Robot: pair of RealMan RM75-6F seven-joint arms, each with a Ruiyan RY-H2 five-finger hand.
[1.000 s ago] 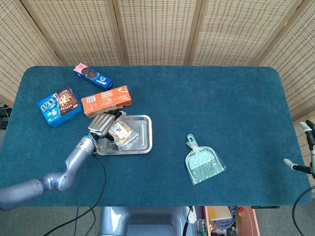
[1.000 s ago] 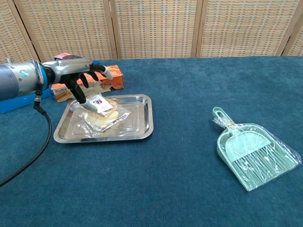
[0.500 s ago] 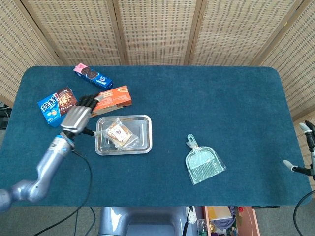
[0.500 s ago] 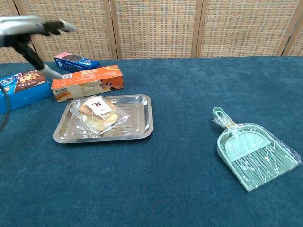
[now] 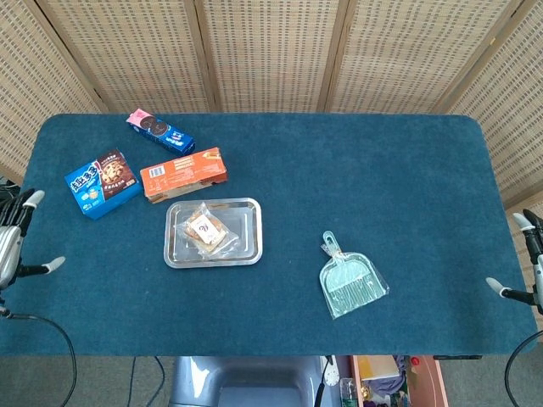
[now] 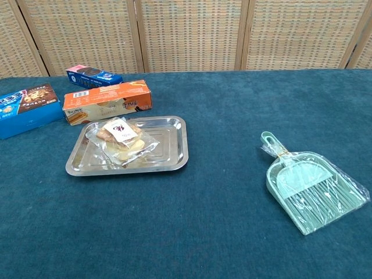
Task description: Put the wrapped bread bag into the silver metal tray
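The wrapped bread bag (image 5: pixel 206 231) (image 6: pixel 120 141), clear plastic with a white label, lies inside the silver metal tray (image 5: pixel 244 247) (image 6: pixel 171 152) on its left half. My left hand (image 5: pixel 15 243) hangs off the table's left edge in the head view, fingers spread and holding nothing, far from the tray. At the right edge of the head view my right hand (image 5: pixel 521 257) shows only partly, fingers apart and empty. Neither hand appears in the chest view.
An orange box (image 5: pixel 183 174) (image 6: pixel 107 102) lies just behind the tray, a blue cookie box (image 5: pixel 103 183) (image 6: pixel 26 110) to its left, and a pink-and-blue cookie pack (image 5: pixel 159 131) (image 6: pixel 93 75) further back. A wrapped green dustpan (image 5: pixel 349 278) (image 6: pixel 308 188) lies right of the tray.
My left hand has let go of the bread bag, lifted away to the left and drawn back off the table's left edge. The bag stays in the tray.
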